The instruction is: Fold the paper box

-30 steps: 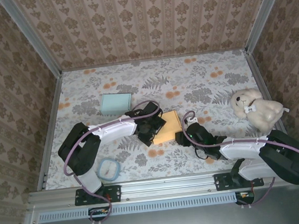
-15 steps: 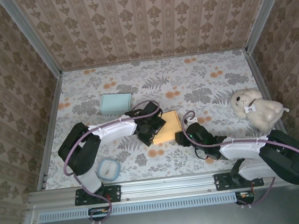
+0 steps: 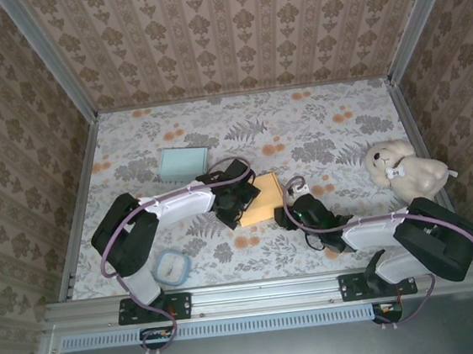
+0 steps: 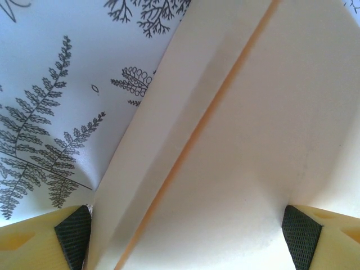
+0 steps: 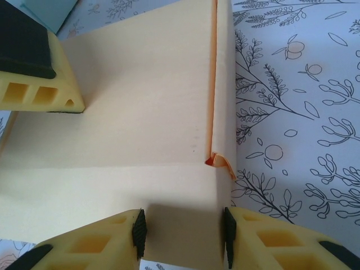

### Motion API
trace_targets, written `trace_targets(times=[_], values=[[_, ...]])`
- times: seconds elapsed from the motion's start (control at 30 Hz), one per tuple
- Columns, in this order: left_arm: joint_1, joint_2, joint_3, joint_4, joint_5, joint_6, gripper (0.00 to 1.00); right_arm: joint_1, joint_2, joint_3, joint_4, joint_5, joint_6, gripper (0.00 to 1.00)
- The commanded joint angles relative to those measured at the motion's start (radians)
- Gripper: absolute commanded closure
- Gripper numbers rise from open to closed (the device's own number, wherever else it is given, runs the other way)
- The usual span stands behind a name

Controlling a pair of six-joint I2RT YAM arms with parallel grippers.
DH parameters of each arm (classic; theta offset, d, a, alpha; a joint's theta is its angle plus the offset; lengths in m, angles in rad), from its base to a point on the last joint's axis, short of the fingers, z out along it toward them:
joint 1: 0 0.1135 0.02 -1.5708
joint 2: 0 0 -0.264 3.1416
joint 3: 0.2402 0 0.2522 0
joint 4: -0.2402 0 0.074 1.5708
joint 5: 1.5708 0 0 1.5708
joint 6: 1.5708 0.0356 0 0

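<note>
Paper box (image 3: 260, 200) lies mid-table (image 3: 316, 126), shifted slightly left and turned since a second ago. Left tool (image 3: 235, 199) stands spread wide over it, gripping nothing. Right tool (image 3: 295, 213) sits half-closed astride its near edge, grip unconfirmed. Fold is progressing.

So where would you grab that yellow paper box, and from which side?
Probably by its thin right edge, coming in low from the right: the paper box lies flat on the table, so jaws can straddle an edge but not its broad face.
</note>
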Motion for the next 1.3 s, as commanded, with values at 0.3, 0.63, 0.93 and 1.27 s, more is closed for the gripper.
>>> trace_targets(times=[0.3, 0.63, 0.93, 1.27], values=[[0.002, 0.055, -0.024, -0.098, 0.022, 0.011, 0.10, 0.006, 0.123, -0.058, 0.236, 0.025, -0.115, 0.56], [0.010, 0.044, -0.038, -0.126, 0.011, 0.035, 0.10, 0.006, 0.248, -0.051, 0.374, 0.036, -0.149, 0.55], [0.010, 0.056, -0.023, -0.124, 0.026, 0.059, 0.10, 0.007, 0.443, -0.006, 0.552, 0.065, -0.235, 0.50], [-0.019, 0.030, 0.022, -0.154, -0.015, 0.110, 0.10, 0.010, 0.492, 0.043, 0.516, 0.129, -0.269, 0.42]])
